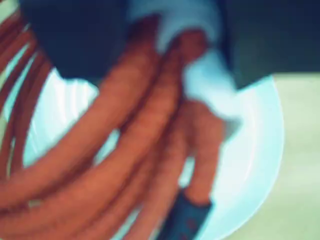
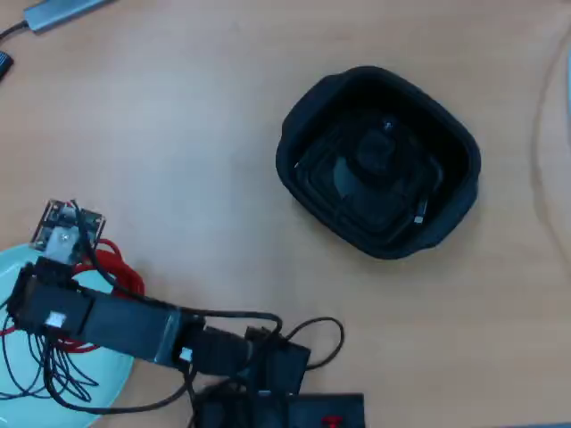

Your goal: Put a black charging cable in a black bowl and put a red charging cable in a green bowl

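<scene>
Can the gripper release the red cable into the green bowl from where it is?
Probably yes: the red charging cable hangs at the gripper directly over the green bowl, nothing between. Jaw state is too blurred to tell.

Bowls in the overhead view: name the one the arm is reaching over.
The pale green bowl at the lower left edge; the red charging cable hangs over it. The black bowl stands apart.

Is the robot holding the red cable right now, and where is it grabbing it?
The red charging cable hangs over the green bowl, apparently gripped near its white tie, but the blur hides the jaws' exact hold.
</scene>
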Motion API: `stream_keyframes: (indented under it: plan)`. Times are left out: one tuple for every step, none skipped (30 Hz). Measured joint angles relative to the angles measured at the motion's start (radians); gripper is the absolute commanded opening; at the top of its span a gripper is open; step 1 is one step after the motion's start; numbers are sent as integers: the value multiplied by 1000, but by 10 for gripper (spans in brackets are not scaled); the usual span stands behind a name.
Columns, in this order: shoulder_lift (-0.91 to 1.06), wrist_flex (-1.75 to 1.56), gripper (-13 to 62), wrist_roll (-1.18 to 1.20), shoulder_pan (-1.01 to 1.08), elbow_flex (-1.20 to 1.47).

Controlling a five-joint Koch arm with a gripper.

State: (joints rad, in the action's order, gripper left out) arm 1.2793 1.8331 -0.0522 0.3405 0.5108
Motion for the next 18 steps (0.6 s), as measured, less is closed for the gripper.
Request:
stream_keyframes:
  plan:
    - [0,-2,-71,0,-6,0]
    - [0,-3,-72,-2,-15,0]
    - [0,-6,-72,-2,-31,0]
    - [0,-14,-72,-2,-51,0]
    - [-2,-25,-72,-2,-71,0]
    - [-5,-35,-72,-2,-92,0]
    - [-15,-49,-72,0,-109,0]
    - [-34,-64,-72,-2,-120,-2]
    - [-57,-83,-72,0,-127,-2]
    - [-81,-106,-72,0,-132,0]
    - [-103,-133,-72,-2,-137,2]
    - [-124,-164,-72,-2,-143,2]
    - [-140,-198,-72,-2,-150,2]
    - [-156,-232,-72,-2,-158,2]
    - [-170,-261,-72,-2,-164,0]
    - [-189,-287,-72,-2,-167,0]
    - [-209,-310,-72,-2,-169,0]
    - [-232,-327,-72,-2,-169,0]
